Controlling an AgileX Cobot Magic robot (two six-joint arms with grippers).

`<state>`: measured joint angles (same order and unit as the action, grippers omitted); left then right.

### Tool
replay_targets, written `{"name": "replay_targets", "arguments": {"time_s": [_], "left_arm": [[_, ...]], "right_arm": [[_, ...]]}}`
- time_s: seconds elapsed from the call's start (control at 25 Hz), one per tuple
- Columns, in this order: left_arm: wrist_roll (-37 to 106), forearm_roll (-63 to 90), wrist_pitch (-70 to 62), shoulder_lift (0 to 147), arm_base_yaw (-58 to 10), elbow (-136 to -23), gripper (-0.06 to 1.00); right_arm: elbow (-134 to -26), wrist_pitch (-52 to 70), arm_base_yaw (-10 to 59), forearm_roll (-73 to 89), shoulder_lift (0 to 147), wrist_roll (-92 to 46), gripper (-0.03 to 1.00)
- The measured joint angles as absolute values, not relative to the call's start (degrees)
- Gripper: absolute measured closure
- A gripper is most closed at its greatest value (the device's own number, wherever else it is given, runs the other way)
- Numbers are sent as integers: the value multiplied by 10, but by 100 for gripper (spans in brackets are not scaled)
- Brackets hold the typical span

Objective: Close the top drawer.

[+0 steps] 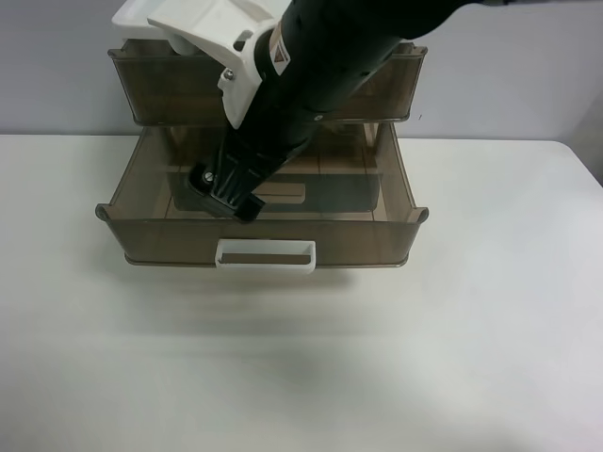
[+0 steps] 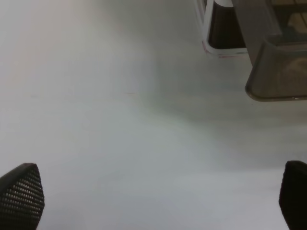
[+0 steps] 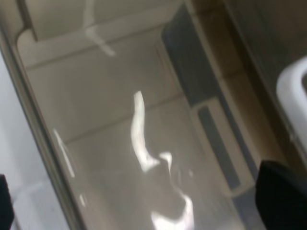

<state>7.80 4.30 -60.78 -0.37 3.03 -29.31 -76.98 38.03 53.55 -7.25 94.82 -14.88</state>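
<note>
The top drawer [image 1: 170,89] is smoky-brown and sits at the back. Its front stands over the rear of the lower drawer [image 1: 377,240], and its handle is hidden behind the arm. The lower drawer is pulled far out and has a white loop handle [image 1: 266,254]. The black arm reaching in from the top of the exterior high view is my right one. My right gripper [image 1: 236,202] hangs over the lower drawer's inside, near its front wall. In the right wrist view it [image 3: 144,206] is open over a brown drawer floor [image 3: 120,72]. My left gripper [image 2: 153,201] is open over the bare table.
The white table [image 1: 424,358] extends in front of and beside the drawers. A piece of white handle [image 3: 293,91] shows in the right wrist view; I cannot tell which drawer it belongs to. A brown drawer corner [image 2: 278,72] and the unit's white base [image 2: 220,48] show in the left wrist view.
</note>
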Motion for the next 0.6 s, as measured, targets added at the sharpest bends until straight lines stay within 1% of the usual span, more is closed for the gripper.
{"name": "replay_targets", "arguments": {"time_s": [0.32,0.6], "left_arm": [[78,43,-608,-4,30,-293,-5],[78,43,-608,-4,30,-293,-5]], "right_arm": [[-831,397,529,-71,1003,-150,-3],[-845,391,514,-68,1009,-150,-3]]}}
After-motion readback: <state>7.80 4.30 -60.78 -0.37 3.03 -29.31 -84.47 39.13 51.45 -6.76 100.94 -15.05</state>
